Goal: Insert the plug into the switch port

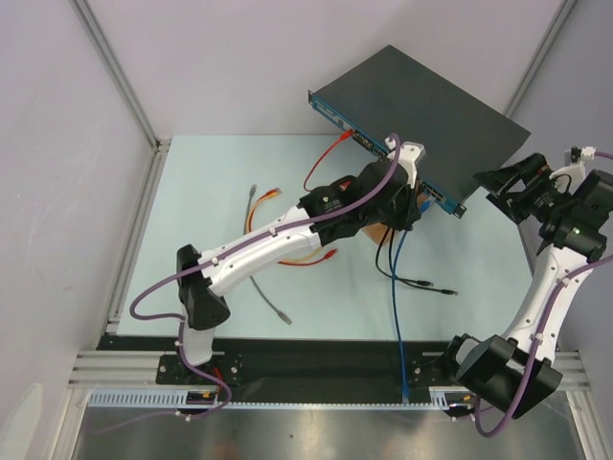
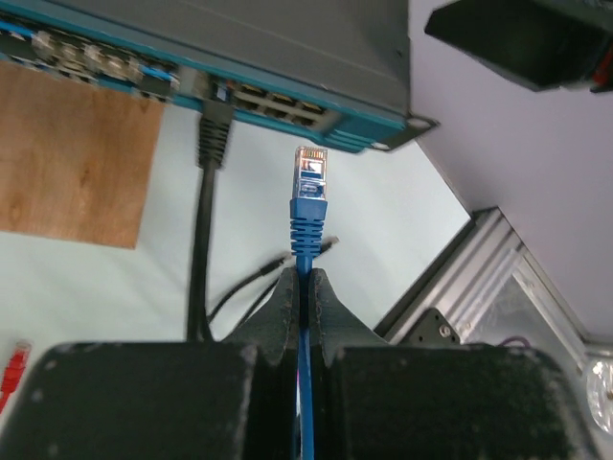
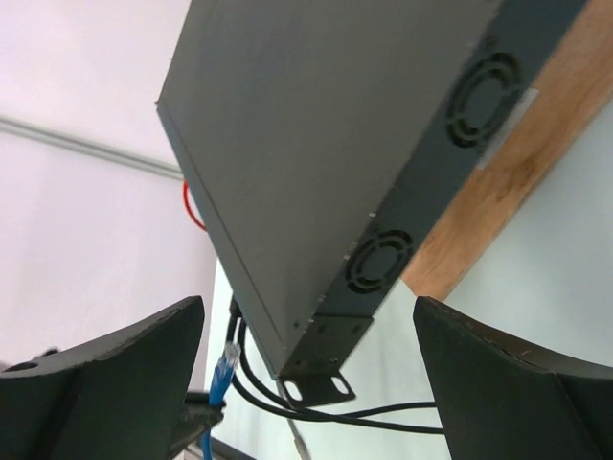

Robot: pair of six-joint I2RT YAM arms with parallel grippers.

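Because the plug [image 2: 309,177] had to meet a socket squarely, I had the left claw [image 2: 305,287] pressed together on the blue cable [image 2: 304,257] just behind it. The plug stuck out straight ahead of the fingertips, just short of the switch [image 2: 287,48]. A black cable [image 2: 213,144] sat plugged in just left of that line. The right claw [image 3: 306,379] stood spread facing the switch's vented side, gripping nothing, probably to brace the box.

Lab test cell (aluminium frame [image 1: 117,77], pale panels [image 1: 239,57])
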